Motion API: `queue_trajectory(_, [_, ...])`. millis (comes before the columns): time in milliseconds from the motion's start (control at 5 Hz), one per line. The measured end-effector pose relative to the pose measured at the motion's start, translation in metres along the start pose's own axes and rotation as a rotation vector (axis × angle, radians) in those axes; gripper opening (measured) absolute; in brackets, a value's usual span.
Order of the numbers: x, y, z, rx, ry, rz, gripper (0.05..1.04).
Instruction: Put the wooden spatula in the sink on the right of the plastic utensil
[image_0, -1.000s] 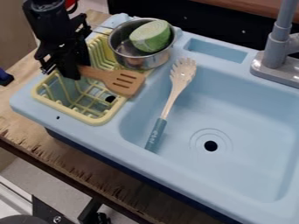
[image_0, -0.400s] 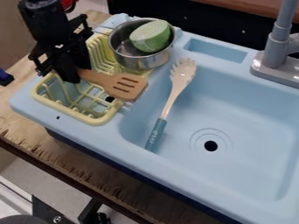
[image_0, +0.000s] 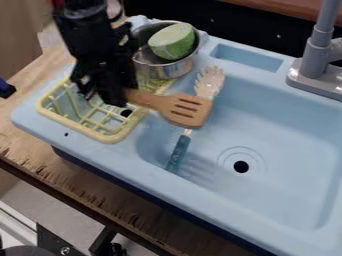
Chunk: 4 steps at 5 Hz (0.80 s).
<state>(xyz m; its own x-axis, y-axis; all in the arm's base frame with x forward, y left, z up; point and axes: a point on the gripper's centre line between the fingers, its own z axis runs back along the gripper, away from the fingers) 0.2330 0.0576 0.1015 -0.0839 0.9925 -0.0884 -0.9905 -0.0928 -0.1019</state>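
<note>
Over the yellow dish rack, the black gripper (image_0: 119, 100) is shut on the handle end of the wooden spatula (image_0: 187, 111). The spatula's slotted blade points right, held above the left part of the blue sink (image_0: 287, 165). Beneath the blade lies the plastic utensil (image_0: 179, 152), its blue handle toward the front and its pale toothed head toward the back; the blade hides the middle of its shaft.
A yellow dish rack (image_0: 100, 136) stands on the sink's left ledge. Behind it is a metal pot (image_0: 175, 68) with a green vegetable piece (image_0: 172, 42) inside. A grey faucet (image_0: 314, 57) rises at the back right, and the drain is right of the utensil.
The gripper has moved right and slightly toward the front, carrying the spatula from over the rack and sink edge to over the plastic utensil. The utensil has stayed put.
</note>
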Motion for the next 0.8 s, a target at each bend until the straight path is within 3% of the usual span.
queue_trajectory(600, [-0.073, 0.016, -0.016, 0.056, 0.015, 0.102, 0.288])
queue_trajectory(800, [-0.087, 0.003, -0.018, 0.024, 0.027, 0.083, 0.288])
